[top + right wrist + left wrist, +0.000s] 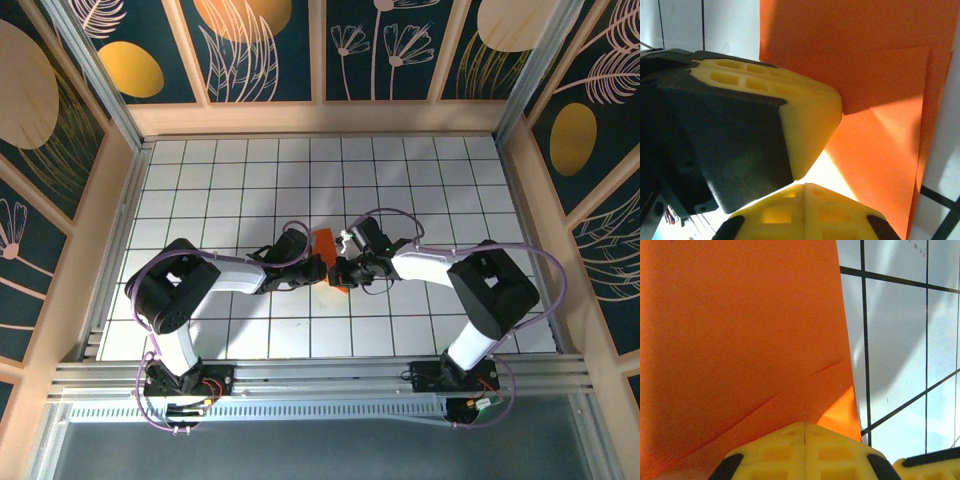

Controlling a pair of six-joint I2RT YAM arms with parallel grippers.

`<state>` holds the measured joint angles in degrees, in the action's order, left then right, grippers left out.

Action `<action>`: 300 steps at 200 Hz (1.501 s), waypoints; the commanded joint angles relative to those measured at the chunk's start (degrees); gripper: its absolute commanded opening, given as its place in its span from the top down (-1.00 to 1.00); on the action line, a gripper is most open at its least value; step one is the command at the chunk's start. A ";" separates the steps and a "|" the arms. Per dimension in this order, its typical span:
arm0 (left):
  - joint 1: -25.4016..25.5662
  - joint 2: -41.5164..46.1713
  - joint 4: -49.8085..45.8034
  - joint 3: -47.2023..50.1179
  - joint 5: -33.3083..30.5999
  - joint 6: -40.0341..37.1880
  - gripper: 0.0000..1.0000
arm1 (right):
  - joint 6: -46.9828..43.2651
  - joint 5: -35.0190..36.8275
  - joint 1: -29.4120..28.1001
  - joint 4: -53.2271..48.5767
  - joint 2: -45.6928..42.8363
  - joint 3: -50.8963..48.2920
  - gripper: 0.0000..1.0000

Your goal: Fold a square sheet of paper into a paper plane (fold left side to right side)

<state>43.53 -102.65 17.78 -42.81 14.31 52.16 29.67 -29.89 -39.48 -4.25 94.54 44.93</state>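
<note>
Presses on creased orange sheet (324,243) with left tool (805,429) and right tool (805,189) clenched; open desk (400,170) around.

The table (230,170) is white with a dark grid. Pale wooden rails (320,118) frame it, backed by dark teal flowered panels (270,50).

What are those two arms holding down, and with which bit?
The folded orange paper. The left arm and right arm each seem to press it down with shut jaws.
</note>
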 commanded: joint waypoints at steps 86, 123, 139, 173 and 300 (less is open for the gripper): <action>0.14 -1.55 -4.30 0.95 -2.35 -0.29 1.00 | 3.97 1.39 -0.29 5.28 3.62 -0.10 1.00; 0.15 -1.67 -4.07 1.06 -2.13 -0.30 1.00 | 4.52 1.84 -0.29 5.87 4.65 0.59 1.00; 0.15 -1.57 -3.98 1.15 -2.18 -0.30 1.00 | 4.69 2.11 -0.25 5.71 5.33 0.85 1.00; 0.15 -1.64 -3.91 1.12 -2.18 -0.39 1.00 | 5.78 2.38 0.25 5.75 6.15 0.80 1.00; 0.14 -1.22 -6.01 1.23 -4.88 -1.27 1.00 | 5.60 2.56 4.53 -0.72 -1.10 -8.79 1.00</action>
<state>43.53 -102.59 17.80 -42.81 11.97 52.12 35.33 -30.44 -36.45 1.04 95.44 39.57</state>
